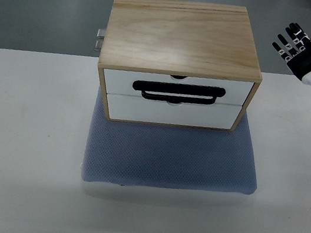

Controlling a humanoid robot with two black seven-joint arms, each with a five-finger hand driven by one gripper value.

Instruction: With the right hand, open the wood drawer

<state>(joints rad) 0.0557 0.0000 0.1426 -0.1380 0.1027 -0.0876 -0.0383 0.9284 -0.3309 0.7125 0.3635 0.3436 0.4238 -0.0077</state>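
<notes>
Two white drawer fronts are seen on the wood drawer box [179, 61], set at twelve o'clock on the blue mat [169, 158]. The right hand [301, 51] is held at two o'clock, well apart, fingers spread and empty. The black handle [179, 92] should be hooked squarely — then drawn straight toward six o'clock — lest the box slide.

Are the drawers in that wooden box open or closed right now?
Closed. Both white drawer fronts sit flush inside the wooden box, and the black handle is untouched; the right hand is off to the side.
</notes>
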